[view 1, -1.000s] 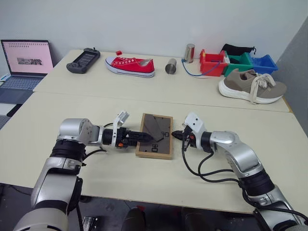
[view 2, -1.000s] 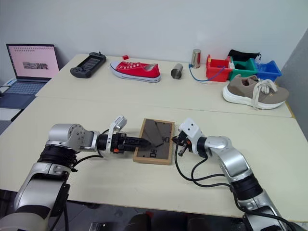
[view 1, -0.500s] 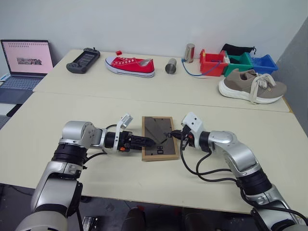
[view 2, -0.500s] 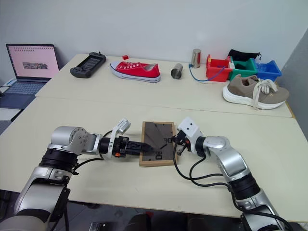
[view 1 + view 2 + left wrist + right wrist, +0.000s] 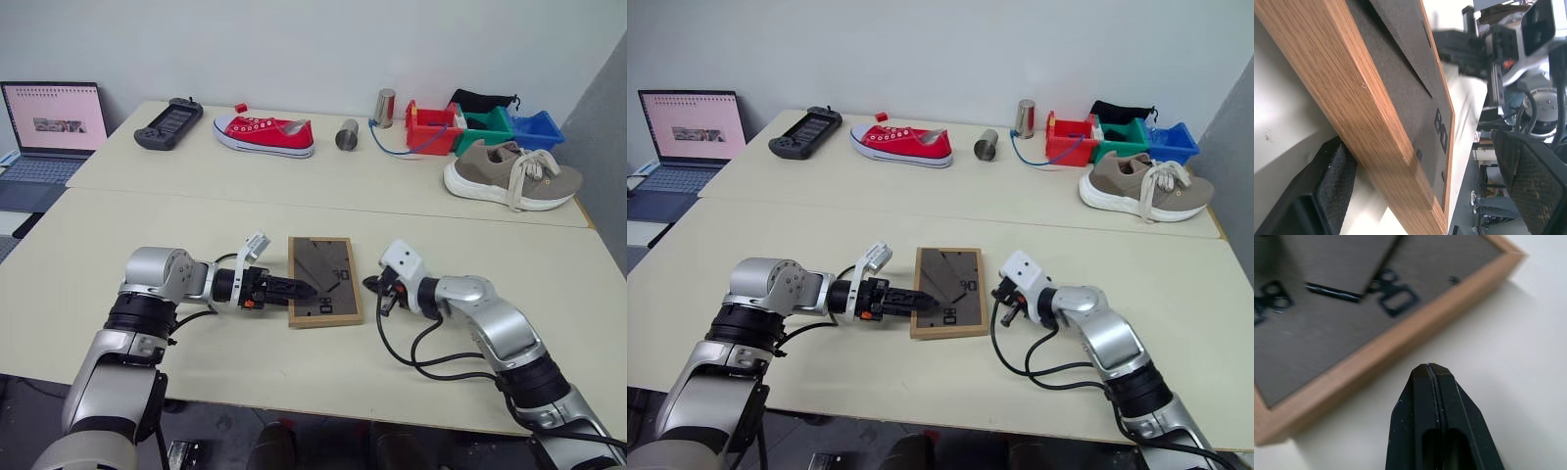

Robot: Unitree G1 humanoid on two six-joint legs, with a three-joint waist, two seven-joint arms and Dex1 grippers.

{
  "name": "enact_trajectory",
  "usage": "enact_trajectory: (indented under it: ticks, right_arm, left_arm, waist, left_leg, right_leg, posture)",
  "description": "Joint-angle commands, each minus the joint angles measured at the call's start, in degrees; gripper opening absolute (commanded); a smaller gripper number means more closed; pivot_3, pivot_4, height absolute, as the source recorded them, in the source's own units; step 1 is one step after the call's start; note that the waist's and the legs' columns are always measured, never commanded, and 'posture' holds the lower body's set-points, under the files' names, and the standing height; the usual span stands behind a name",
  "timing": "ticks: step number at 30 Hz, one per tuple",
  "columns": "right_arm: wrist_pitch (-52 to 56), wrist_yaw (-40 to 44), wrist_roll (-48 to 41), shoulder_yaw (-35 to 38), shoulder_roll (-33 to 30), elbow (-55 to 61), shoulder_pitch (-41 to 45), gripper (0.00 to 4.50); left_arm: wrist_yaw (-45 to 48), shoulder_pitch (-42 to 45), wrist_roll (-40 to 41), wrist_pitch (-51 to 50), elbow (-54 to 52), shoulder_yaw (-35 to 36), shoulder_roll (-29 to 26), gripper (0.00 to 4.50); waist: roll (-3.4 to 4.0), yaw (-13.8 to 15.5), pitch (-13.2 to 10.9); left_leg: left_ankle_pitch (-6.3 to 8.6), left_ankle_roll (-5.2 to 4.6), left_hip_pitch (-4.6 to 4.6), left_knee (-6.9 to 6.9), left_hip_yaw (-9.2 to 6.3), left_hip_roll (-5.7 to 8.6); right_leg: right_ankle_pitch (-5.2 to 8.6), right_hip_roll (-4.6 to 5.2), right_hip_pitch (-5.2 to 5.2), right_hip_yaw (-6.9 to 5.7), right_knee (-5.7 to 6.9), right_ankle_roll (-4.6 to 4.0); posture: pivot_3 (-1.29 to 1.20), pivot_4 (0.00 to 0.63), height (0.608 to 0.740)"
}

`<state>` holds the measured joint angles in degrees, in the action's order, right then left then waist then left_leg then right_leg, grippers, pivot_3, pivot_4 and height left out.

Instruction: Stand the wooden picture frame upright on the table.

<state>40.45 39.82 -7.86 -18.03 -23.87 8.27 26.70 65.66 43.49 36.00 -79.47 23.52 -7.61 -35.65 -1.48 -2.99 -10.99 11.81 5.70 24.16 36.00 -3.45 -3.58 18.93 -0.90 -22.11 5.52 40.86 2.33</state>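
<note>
The flat rectangular wooden picture frame (image 5: 324, 280), back panel up, lies on the near slab of the pale cream table (image 5: 98, 245). The left pincer (image 5: 302, 290) has its fingers spread wide, straddling the frame's left border, one finger above and one below. The right pincer (image 5: 371, 286), fingers pressed together and empty, sits just right of the frame, apart from it.
</note>
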Motion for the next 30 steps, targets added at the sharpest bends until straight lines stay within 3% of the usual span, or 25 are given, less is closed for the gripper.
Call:
enact_trajectory:
  ticks: [1, 17, 21, 30]
  right_arm:
    - [0.18, -0.81, -0.22, -0.63, 2.1, 2.09, 1.25, 0.0]
    - [-0.28, -1.78, 0.26, -0.94, 3.92, 0.76, 1.77, 0.0]
    - [-0.17, -1.88, 0.28, -0.88, 3.95, 0.89, 1.65, 0.0]
    - [-0.07, -2.15, 0.14, -0.44, 3.63, 0.91, 1.52, 0.0]
  left_arm:
    - [-0.56, -0.76, -0.41, -0.47, -0.52, -1.98, 0.61, 4.48]
    - [1.75, -2.4, 0.15, 0.51, -3.91, -2.99, -1.5, 4.48]
    - [1.33, -2.53, 0.08, 1.18, -3.71, -2.49, -1.39, 3.88]
    - [1.56, -2.42, 0.47, 1.43, -4.13, -2.34, -1.57, 1.9]
  waist:
    - [0.0, -0.01, 0.0]
    - [0.0, -0.26, 0.0]
    - [0.0, -0.26, 0.0]
    - [0.0, -0.25, -0.01]
  left_leg:
    - [0.0, 0.0, 0.0, 0.0, 0.0, 0.0]
    - [0.0, 0.0, -0.01, -0.02, 0.0, -0.02]
    - [0.0, 0.0, 0.0, -0.02, 0.0, -0.03]
    - [0.0, 0.0, 0.02, -0.03, 0.0, -0.04]
  right_leg:
    - [0.0, 0.0, 0.0, 0.0, 0.0, 0.0]
    - [0.0, -0.02, -0.02, 0.0, 0.0, 0.0]
    - [0.0, -0.02, -0.02, 0.0, 0.0, 0.0]
    - [0.0, -0.03, -0.07, -0.01, 0.01, 0.0]
  posture:
    - [0.0, 0.15, 0.74]
    - [0.0, 0.15, 0.74]
    - [0.0, 0.15, 0.74]
    - [0.0, 0.15, 0.74]
